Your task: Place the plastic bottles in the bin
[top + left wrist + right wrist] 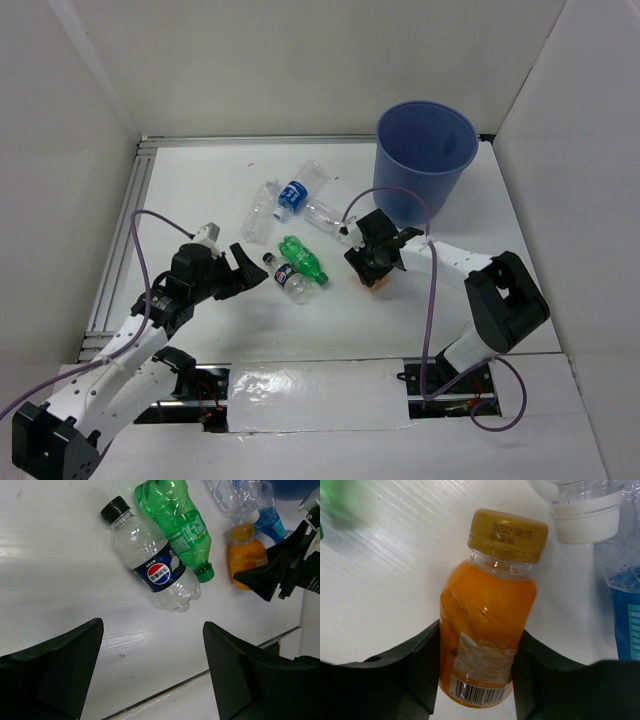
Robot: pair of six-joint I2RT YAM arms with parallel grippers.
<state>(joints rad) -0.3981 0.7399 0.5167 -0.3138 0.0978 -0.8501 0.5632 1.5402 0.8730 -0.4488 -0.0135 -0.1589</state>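
Right claw (478,649) pinches the orange juice bottle (487,605) at its label.
Lift high, clear the rim of the blue bin (420,185) before release (left claw (150,630) gapes wide, empty).

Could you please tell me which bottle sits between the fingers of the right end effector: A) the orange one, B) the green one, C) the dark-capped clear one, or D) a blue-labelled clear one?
A: the right wrist view shows the orange bottle flanked on both sides by the fingers of the right end effector.
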